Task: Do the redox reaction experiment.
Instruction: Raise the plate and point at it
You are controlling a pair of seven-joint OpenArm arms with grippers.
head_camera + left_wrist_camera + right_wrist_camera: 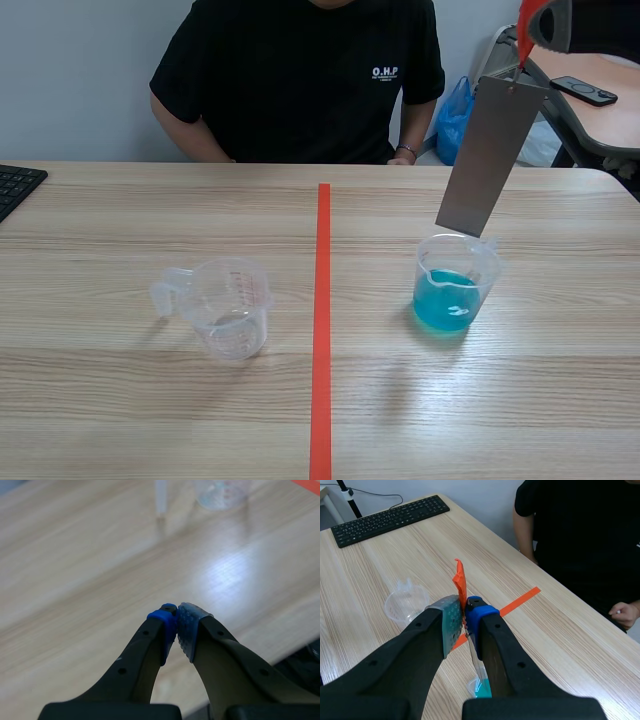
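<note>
- Left wrist view shows my left gripper (176,625) up close. Its two pads are pressed together with nothing between them. Ahead of it is bare table (100,555), and farther on the clear cup with some clear liquid in it.
- My right gripper (465,612) is squeezed tight on the metal plate (477,667), holding it by the orange tab (460,580) at its top. The plate hangs down under my fingers.
- In the scene view, the clear cup sits in the lower left of the frame, left of the red tape line (322,330). The cup of blue liquid (455,285) sits right of the line, at the middle right.
- The plate comes down from the upper right corner, a bit tilted. Its low edge is just at the rim of the blue cup. I think it is not wet yet.
- I think the step now is moving my left gripper while the plate is held still over the blue liquid. Next I should go down slowly and keep the plate inside the rim, so the cup does not tip.
- The right wrist view shows my grip on the tab, with the blue cup right under it. Only the scene view shows the plate's flat face. It does not show my left gripper at all.
- Farthest away, at the top of the frame, a person (300,80) in a black shirt sits across the table. A keyboard (15,185) pokes in at the left edge.
</note>
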